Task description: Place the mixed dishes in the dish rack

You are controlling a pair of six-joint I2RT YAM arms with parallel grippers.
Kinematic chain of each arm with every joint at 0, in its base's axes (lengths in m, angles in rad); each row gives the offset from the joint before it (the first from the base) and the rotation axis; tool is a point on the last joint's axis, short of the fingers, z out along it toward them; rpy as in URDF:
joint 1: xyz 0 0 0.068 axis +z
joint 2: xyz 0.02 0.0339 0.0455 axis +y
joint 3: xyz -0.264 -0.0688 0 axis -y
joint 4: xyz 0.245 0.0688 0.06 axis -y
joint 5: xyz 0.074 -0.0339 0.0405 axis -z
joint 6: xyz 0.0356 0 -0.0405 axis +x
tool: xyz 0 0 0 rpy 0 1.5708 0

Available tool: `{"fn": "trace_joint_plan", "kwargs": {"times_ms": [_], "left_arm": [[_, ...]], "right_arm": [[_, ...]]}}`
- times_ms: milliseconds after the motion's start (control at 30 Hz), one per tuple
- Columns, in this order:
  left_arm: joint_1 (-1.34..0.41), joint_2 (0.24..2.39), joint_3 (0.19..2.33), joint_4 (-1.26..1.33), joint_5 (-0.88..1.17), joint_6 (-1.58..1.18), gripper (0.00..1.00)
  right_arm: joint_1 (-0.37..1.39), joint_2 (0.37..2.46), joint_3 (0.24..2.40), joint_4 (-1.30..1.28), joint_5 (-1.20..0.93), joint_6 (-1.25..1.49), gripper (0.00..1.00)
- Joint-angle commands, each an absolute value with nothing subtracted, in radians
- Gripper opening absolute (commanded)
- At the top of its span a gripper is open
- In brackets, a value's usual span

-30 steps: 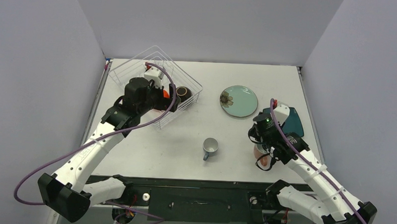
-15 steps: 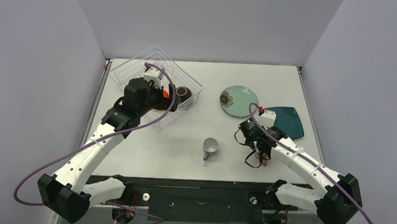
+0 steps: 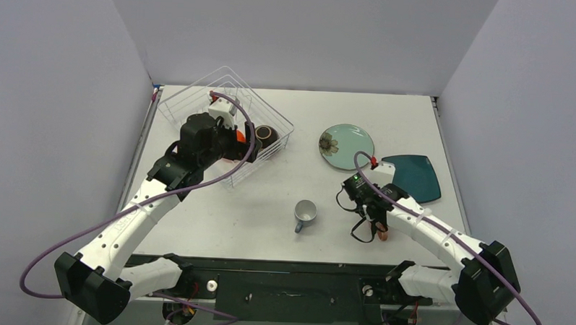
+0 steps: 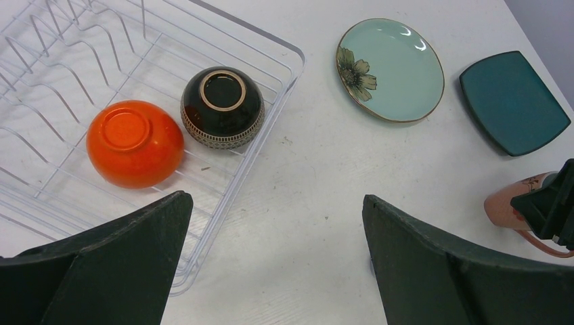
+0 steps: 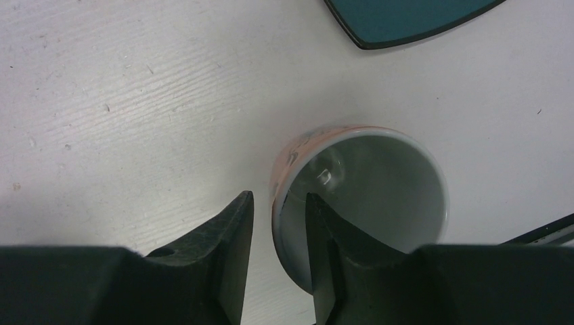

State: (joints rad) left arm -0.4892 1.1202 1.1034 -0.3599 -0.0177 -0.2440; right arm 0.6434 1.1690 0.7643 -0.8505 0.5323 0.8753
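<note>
No readable text, label or number shows anywhere.

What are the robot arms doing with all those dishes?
They are loading dishes into the wire rack. The orange bowl and brown bowl already lie upside down in it, and the open left hand hovers over the rack. The right hand is at the pink mug, one finger inside its rim and one outside. The grey mug, round plate and square plate wait on the table.
</note>
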Motion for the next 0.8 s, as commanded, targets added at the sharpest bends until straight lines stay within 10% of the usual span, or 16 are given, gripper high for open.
{"fn": "trace_joint_plan", "kwargs": {"times_ms": [0, 333, 767], "left_arm": [[-0.494, 1.097, 1.103, -0.307, -0.021, -0.233, 0.96], [-0.510, 1.098, 1.098, -0.302, -0.002, -0.224, 0.97], [-0.547, 1.089, 1.088, -0.298, -0.031, -0.196, 0.97]], "right_arm": [[0.656, 1.193, 0.749, -0.810, 0.591, 0.873, 0.26], [0.664, 1.083, 0.715, -0.786, 0.613, 0.905, 0.00], [0.626, 0.816, 0.851, -0.587, 0.489, 0.775, 0.00]]}}
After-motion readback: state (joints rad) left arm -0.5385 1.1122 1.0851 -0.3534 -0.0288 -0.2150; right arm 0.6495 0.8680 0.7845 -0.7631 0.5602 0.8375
